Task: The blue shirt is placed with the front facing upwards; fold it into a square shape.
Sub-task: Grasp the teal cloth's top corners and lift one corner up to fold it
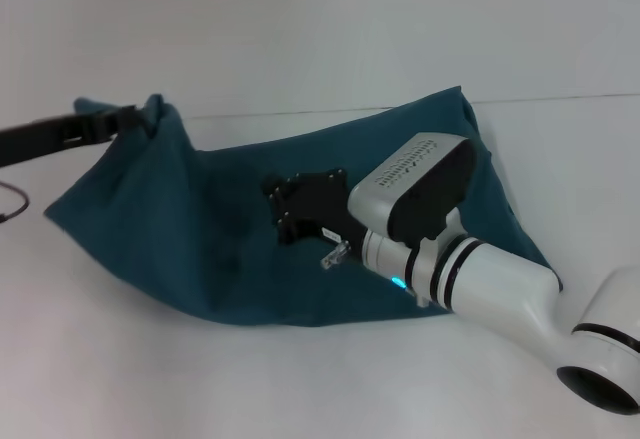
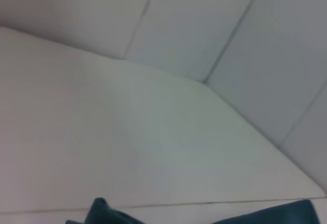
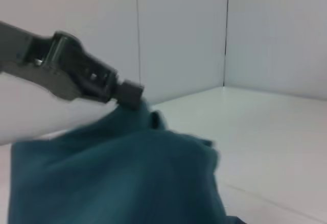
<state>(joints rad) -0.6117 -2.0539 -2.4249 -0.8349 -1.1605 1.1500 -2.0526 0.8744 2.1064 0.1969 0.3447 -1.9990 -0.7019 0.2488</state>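
Blue shirt (image 1: 200,229): lies bunched on the white desk (image 1: 320,39), plain teal side showing; no lettering can be seen. 1 corner is lifted at the far left, the rest sags down from it toward the right pincer.

Left pincer (image 1: 125,119): reaches in from the left edge in the head view and is clenched on the raised corner of the shirt. In the right wrist view the same pincer (image 3: 130,94) is seen farther off, with cloth hanging straight from its tip.

Right pincer (image 1: 300,209): set low over the middle of the shirt, black fingers against the fabric. Whether a fold is pinched or the fingers merely rest there cannot be told.

Left wrist view: mostly bare desk and wall; only 2 scraps of teal cloth (image 2: 102,211) show at the frame's edge.

Step in hand: judged to be the spreading out of the shirt, with 1 side being drawn out to the left. The shirt is far from square.

Next move: the lifted corner would need to be lowered at the far left, away from the right pincer, and let go. Care would be called for so that the slack cloth beneath the right pincer is not dragged into wrinkles.
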